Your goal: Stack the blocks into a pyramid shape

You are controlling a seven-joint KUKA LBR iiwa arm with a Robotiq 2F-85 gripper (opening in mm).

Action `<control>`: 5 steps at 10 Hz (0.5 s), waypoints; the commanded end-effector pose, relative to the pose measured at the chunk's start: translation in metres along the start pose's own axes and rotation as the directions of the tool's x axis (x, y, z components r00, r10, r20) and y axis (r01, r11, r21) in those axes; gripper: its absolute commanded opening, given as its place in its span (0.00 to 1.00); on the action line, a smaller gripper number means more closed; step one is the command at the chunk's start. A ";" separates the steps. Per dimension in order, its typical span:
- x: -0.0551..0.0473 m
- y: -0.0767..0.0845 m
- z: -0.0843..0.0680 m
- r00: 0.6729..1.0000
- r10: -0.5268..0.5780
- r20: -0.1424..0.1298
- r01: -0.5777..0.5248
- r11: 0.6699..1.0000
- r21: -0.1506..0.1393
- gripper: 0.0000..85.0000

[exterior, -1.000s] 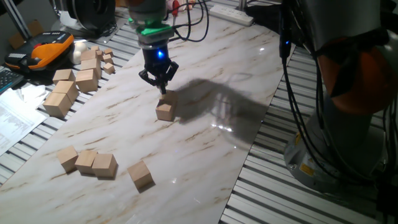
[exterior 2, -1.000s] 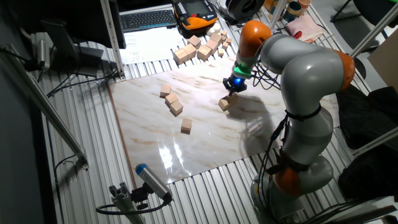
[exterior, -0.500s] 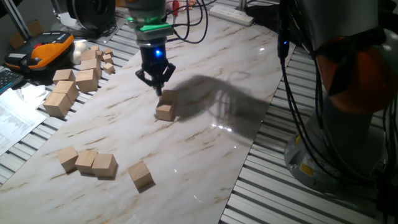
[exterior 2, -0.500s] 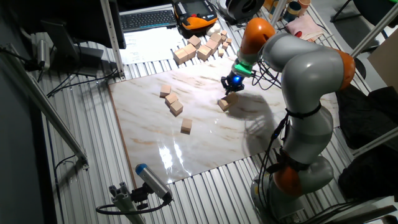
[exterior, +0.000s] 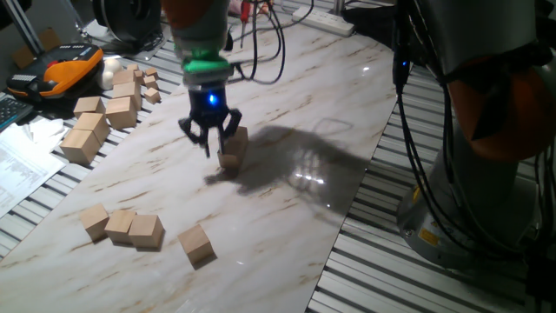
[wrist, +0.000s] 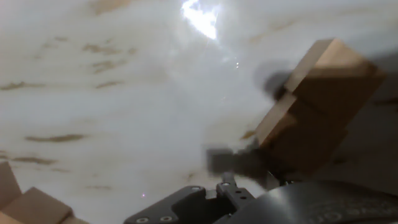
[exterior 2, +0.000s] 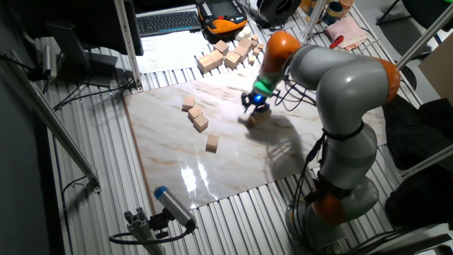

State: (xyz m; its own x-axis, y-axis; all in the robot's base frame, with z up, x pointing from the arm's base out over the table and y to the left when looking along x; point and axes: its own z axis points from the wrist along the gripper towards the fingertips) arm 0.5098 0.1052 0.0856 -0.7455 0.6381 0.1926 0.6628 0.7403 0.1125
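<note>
Six blocks counted: two together (exterior: 233, 148) beside the gripper (exterior: 208, 136), three clustered (exterior: 122, 225), one apart (exterior: 197, 243). Gripper fingers spread, holding nothing. No containers seen.

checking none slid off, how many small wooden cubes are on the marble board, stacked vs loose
stacked cubes: 0
loose cubes: 6
total: 6
</note>
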 end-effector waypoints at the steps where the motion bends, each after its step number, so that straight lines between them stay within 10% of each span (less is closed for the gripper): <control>1: 0.025 0.028 0.009 1.000 0.001 -0.008 -0.001 1.000 -0.006 0.40; 2: 0.025 0.028 0.009 1.000 -0.024 -0.019 0.023 1.000 -0.010 0.40; 3: 0.025 0.028 0.009 0.995 -0.086 -0.041 0.084 0.996 -0.031 0.00; 5: 0.025 0.028 0.009 0.972 -0.217 -0.085 0.216 0.976 -0.028 0.00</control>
State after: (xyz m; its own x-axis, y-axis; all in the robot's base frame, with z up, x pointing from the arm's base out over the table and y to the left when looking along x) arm 0.5092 0.1439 0.0846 -0.8098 0.5331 0.2450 0.5780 0.7967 0.1766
